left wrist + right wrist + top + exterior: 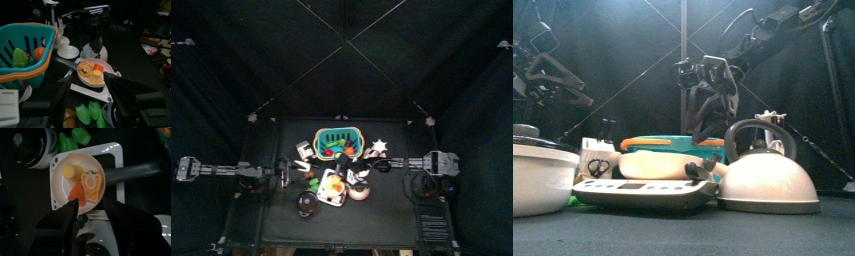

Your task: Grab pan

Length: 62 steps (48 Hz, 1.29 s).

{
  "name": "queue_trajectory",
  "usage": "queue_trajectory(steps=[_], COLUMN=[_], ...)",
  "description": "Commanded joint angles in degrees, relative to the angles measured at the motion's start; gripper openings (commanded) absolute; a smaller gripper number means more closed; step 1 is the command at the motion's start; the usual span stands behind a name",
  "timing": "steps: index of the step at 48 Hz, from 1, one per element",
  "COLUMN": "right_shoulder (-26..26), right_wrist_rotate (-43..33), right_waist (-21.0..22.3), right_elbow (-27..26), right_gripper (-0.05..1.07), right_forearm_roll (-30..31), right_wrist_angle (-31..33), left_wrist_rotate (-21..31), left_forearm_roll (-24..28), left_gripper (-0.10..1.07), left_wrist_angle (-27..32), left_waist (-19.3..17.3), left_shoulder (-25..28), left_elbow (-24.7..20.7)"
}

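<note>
The right gripper [91, 208] hangs above the pan [79, 180], its jaws released and spread wide with nothing between them, in what looks like the approach step of the grab. The pan, a small pale one carrying an orange toy carrot, a yellow piece and a slice of bell pepper, sits on a white toy stove [113, 150] near the middle of the crowded surface [372, 225], its dark handle [137, 172] running out to one side. In the right wrist view the jaws frame the pan's near rim rather than the handle.

The left gripper [90, 97] is held up in the air at the left side of the surface, its jaws apart and empty, looking across at the same pan [93, 72]. Beside the pan stand a teal basket [27, 45] of toy vegetables, a white kettle [767, 180] and a lidded pot [30, 148]; green toy pieces [73, 138] lie just past the stove.

The next move, by this reading, calls for the right arm to shift toward the handle, line the jaws up across it, descend and clench. The clutter is the hazard: kettle and pot sit near, and a careless descent could nudge the pan off the stove or tip its contents
</note>
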<state>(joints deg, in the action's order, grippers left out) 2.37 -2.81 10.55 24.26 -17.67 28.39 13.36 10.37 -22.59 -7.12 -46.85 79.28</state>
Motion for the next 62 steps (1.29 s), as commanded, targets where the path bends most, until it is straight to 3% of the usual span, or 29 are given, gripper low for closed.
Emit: queue_trajectory(steps=[1,7,14,62], right_shoulder=[-1.0,0.5,1.2,8.5], right_wrist_rotate=[-6.6,-14.9,-20.2,-21.5], right_waist=[-1.7,-3.7,-4.5,-6.2], right_elbow=[-2.4,-2.9,-2.4,-4.5], right_gripper=[0.8,0.8,0.8,0.78], right_forearm_roll=[9.3,17.2,21.3,21.4], right_wrist_angle=[0.6,0.8,0.6,-0.4], left_wrist_rotate=[0.0,0.0,0.0,0.0], left_forearm_roll=[-0.1,-0.1,-0.1,-0.1], left_gripper=[0.9,0.9,0.9,0.9], left_wrist_angle=[-0.3,-0.3,0.1,0.4], left_waist=[0.0,0.0,0.0,0.0], left_shoulder=[0.2,0.2,0.2,0.2], left_elbow=[-0.6,-0.7,-0.6,-0.6])
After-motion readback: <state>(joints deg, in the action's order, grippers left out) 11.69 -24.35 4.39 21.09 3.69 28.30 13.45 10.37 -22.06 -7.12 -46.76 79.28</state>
